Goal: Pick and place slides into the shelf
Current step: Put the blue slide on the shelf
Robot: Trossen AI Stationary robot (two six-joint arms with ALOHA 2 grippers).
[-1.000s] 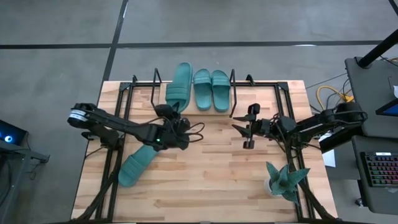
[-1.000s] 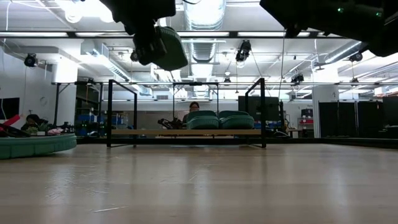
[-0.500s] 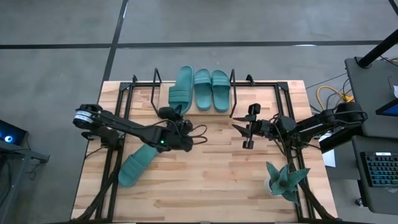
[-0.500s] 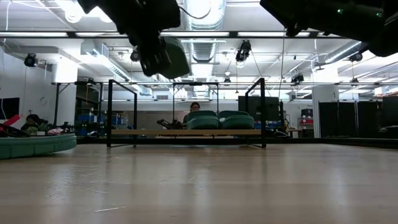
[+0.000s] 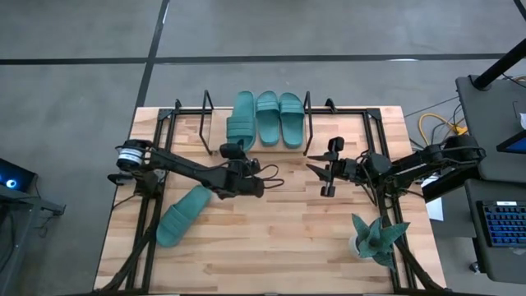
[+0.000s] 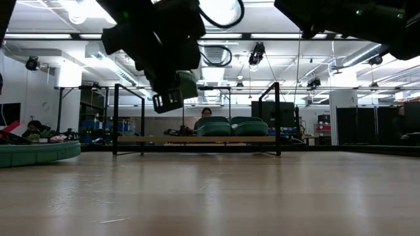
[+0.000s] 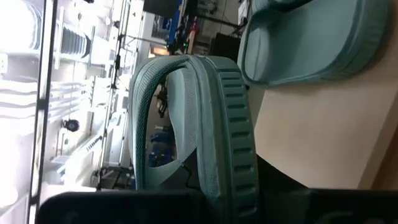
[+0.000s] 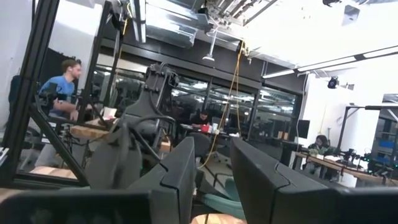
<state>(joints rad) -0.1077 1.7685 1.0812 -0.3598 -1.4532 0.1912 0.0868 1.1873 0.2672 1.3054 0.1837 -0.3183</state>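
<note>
My left gripper (image 5: 239, 161) (image 6: 167, 88) is shut on one teal slide (image 5: 241, 119) (image 6: 188, 83) (image 7: 227, 118), which it carries above the left part of the shelf (image 5: 215, 123) (image 6: 197, 139). Two more slides (image 5: 267, 117) (image 5: 291, 117) (image 6: 231, 126) lie side by side, soles down, on the shelf's wooden board. The fourth slide (image 5: 182, 215) (image 6: 36, 153) lies flat on the table near its left edge. My right gripper (image 5: 330, 168) (image 8: 214, 168) hovers open to the right of the shelf, touching nothing. My left gripper holds the slide by its near end (image 5: 236, 145), where the wide strap (image 7: 149, 118) arches off the ribbed sole edge (image 7: 233, 143). The fingers come level from the table's near-left side and lie along the slide. It is lifted clear, roughly level, sole down, with its far end over the shelf.
The shelf's upright black rod loops (image 5: 205, 105) (image 5: 307, 105) stand at both ends of the board. A teal spiky ornament (image 5: 376, 238) sits near the table's right near corner. Bare wood lies between the arms. People sit in the room behind the table.
My left gripper has moved a little right and has come down. The slide went with it, is now roughly level, sole down, and reaches over the shelf beside the two slides there.
</note>
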